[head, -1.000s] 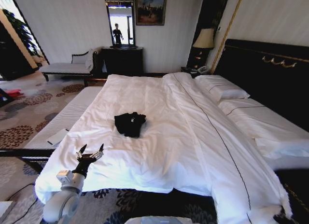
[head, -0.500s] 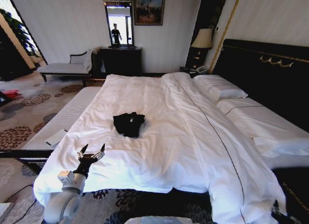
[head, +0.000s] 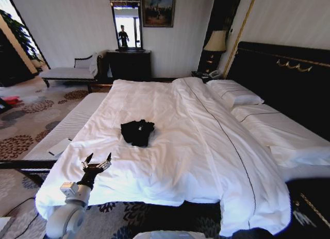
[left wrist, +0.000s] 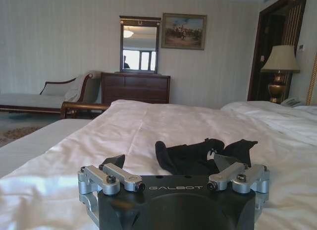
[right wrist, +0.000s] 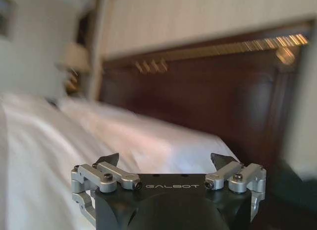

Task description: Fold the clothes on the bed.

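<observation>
Barely shifted from a moment ago, the crumpled T-shirt (head: 137, 132) lies mid-bed (head: 170, 161), far and slightly right of the nearer, empty, wide-open left gripper (head: 96, 160); right gripper (right wrist: 166, 163) equally open by the bed's near right corner.

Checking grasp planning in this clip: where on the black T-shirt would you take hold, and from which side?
The black T-shirt lies crumpled in a heap on the white duvet, so no hem or shoulder is laid out. Probably best to pinch a raised loose fold at its near edge, coming from the foot of the bed, where the left gripper hovers with jaws open. The right gripper is open by the bed's near right corner.
</observation>
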Robot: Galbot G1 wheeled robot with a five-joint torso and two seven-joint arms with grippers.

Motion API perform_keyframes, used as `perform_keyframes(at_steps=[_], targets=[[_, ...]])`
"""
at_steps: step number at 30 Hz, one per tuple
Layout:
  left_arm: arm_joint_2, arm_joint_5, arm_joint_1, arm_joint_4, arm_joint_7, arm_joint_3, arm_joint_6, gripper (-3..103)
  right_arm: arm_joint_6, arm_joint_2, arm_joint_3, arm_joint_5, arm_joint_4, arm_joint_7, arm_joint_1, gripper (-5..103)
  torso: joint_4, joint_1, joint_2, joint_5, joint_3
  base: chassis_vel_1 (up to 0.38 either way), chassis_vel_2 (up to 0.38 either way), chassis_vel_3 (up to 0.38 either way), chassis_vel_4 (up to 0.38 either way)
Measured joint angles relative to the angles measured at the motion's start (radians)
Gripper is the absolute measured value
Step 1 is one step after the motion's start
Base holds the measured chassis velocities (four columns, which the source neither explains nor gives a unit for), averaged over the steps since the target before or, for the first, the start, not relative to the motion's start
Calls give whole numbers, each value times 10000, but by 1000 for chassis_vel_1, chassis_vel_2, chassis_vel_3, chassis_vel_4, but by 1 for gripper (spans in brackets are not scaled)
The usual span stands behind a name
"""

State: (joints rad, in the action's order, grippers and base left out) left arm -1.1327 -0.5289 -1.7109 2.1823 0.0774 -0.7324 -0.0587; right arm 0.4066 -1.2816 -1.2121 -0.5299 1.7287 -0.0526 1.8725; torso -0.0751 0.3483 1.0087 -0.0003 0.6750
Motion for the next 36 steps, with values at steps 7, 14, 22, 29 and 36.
perform_keyframes(at_steps=[7, 14, 22, 29, 36], targets=[[25, -15, -12, 48, -22, -15, -18, 100, -490, 117, 45, 112, 2026, 95, -42, 100, 0, 0, 0, 1, 0, 0, 0, 0, 0], [-28, 15, 29, 120, -29, 67, -35, 100, -1630, 260, 845, 670, 3327, -261, -534, 100, 0, 0, 0, 1, 0, 0, 0, 0, 0], [31, -8, -29, 198, -26, -22, -49, 100, -1690, -5, 1589, 1048, 3188, -331, -858, 100, -2, 1, -1, 3, 0, 0, 0, 0, 0], [-12, 4, -16, 235, -21, 8, -65, 100, -1683, 39, 1667, 1089, 3083, -330, -902, 100, -2, 1, -1, 4, 0, 26, 27, -25, -28], [-32, 10, -50, 217, -7, 2, -68, 100, -1536, -43, 1809, 1271, 3020, -268, -908, 100, 1, 1, -1, 2, 0, 176, 166, -172, -169]])
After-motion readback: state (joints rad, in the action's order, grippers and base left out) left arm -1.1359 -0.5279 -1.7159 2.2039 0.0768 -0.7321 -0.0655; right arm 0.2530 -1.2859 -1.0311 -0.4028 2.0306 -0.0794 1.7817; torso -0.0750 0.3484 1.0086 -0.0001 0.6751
